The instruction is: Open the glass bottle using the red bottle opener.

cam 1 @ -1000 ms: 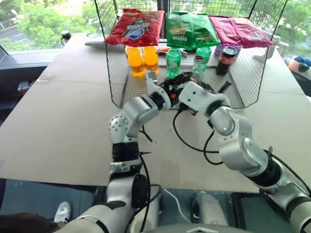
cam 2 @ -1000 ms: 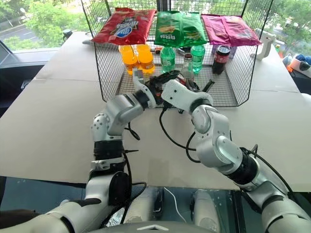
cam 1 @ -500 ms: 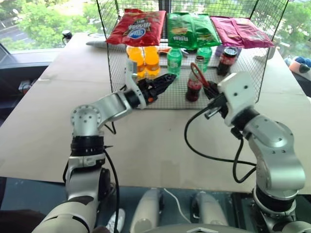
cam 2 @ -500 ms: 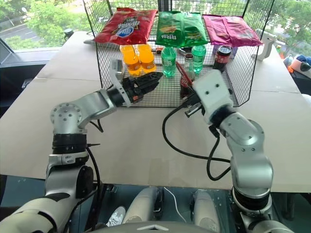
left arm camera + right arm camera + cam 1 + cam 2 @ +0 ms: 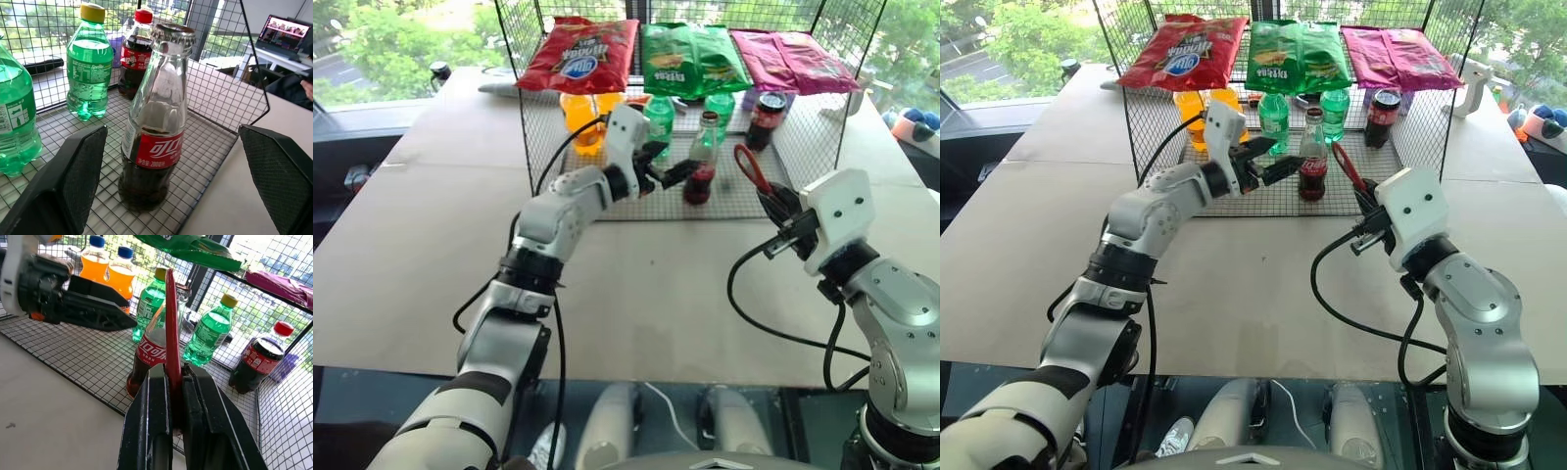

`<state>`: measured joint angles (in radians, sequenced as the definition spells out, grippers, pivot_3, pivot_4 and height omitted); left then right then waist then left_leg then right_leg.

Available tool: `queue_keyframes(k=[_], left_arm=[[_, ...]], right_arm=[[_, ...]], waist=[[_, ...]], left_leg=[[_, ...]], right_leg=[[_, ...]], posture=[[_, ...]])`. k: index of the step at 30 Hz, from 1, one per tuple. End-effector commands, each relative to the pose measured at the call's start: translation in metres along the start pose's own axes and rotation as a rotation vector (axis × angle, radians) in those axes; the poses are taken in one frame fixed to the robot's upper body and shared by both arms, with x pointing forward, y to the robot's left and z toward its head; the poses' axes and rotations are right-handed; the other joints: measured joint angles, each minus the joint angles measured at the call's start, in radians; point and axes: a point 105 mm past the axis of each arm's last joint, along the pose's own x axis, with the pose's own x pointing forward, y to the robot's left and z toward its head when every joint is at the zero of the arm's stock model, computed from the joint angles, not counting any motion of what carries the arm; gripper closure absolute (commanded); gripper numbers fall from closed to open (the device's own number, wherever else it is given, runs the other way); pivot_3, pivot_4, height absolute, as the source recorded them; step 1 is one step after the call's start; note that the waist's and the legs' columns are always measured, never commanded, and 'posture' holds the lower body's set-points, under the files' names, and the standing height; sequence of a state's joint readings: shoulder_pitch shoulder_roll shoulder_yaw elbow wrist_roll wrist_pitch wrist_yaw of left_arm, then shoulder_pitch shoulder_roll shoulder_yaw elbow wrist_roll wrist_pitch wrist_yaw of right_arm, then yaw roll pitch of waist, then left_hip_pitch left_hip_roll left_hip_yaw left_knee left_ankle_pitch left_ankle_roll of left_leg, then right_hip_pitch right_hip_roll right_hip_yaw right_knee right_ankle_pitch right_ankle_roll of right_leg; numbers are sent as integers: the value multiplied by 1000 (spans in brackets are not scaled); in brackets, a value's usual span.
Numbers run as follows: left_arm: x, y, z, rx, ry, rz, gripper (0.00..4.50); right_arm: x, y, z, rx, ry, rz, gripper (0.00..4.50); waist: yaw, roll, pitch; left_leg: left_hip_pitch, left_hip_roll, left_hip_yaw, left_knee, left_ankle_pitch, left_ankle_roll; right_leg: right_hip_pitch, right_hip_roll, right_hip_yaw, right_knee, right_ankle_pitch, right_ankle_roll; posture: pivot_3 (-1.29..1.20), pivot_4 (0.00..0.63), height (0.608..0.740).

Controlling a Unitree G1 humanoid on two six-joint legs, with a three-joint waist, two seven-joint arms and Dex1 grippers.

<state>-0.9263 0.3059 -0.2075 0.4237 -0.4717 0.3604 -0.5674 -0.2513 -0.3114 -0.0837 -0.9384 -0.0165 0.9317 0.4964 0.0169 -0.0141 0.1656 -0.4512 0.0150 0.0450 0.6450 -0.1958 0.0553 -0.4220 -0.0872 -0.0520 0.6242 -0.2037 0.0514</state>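
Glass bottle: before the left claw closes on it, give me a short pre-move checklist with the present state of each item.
1. Glass bottle upright on the wire shelf, near its front edge: ok.
2. Metal cap on the bottle: ok.
3. Left claw open, one finger on each side of the bottle: ok.
4. Left claw gripping the bottle: not ok, both fingers stand apart from the glass.
5. Red bottle opener clamped upright in the shut right claw: ok.
6. Opener's head engaged on the cap: not ok; the right claw is off to the side, away from the bottle.
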Motion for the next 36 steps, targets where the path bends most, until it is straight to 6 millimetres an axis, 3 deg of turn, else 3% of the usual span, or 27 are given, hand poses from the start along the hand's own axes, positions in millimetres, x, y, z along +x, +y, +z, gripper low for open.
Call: queue_keyframes(k=[1, 15, 18, 20, 21, 28, 36], left_arm=[[16, -2, 9, 70, -39, -6, 66], [51, -3, -4, 65, -16, -3, 66], [58, -10, -6, 51, -17, -25, 878], [59, -11, -6, 53, -17, -27, 1722], [59, -11, -7, 53, -17, -28, 2050], [55, -10, -6, 58, -32, -52, 2057], [24, -24, 15, 93, -141, -277, 2057]], right_arm=[[-7, -4, 13, -36, -58, -40, 4500], [-14, -5, 12, -35, -46, -88, 4500], [-15, -5, 13, -37, -44, -100, 4500], [-15, -4, 13, -38, -45, -102, 4500], [-15, -5, 13, -39, -45, -106, 4500], [-18, -5, 8, -42, -31, -126, 4500], [-17, -12, 4, -38, -30, -191, 4500]], waist=[[1, 0, 0], [-1, -1, 0], [-1, -1, 1], [-1, -1, 0], [-1, -1, 1], [-2, -1, 1], [-4, -1, 1]], left_leg=[[-1, 0, 0, 1, 0, 0], [-2, 0, -1, 3, -1, 2], [-3, 0, -1, 3, -1, 3], [-3, 0, -1, 4, -2, 3], [-3, 0, -1, 4, -2, 3], [-3, 1, -1, 4, -2, 3], [-3, 1, -2, 4, -2, 3]], right_leg=[[0, 0, 0, 0, 0, 0], [-1, 0, 0, 1, 1, 7], [-1, 0, 0, 1, 1, 7], [-1, 0, 0, 1, 1, 7], [-1, 0, 0, 1, 1, 7], [-1, 0, 0, 2, 2, 5], [-1, 0, 0, 2, 2, 5]], posture=[[0, 150, 740], [0, 150, 740], [0, 150, 740], [0, 150, 740], [0, 150, 740], [0, 150, 740], [0, 150, 740]])
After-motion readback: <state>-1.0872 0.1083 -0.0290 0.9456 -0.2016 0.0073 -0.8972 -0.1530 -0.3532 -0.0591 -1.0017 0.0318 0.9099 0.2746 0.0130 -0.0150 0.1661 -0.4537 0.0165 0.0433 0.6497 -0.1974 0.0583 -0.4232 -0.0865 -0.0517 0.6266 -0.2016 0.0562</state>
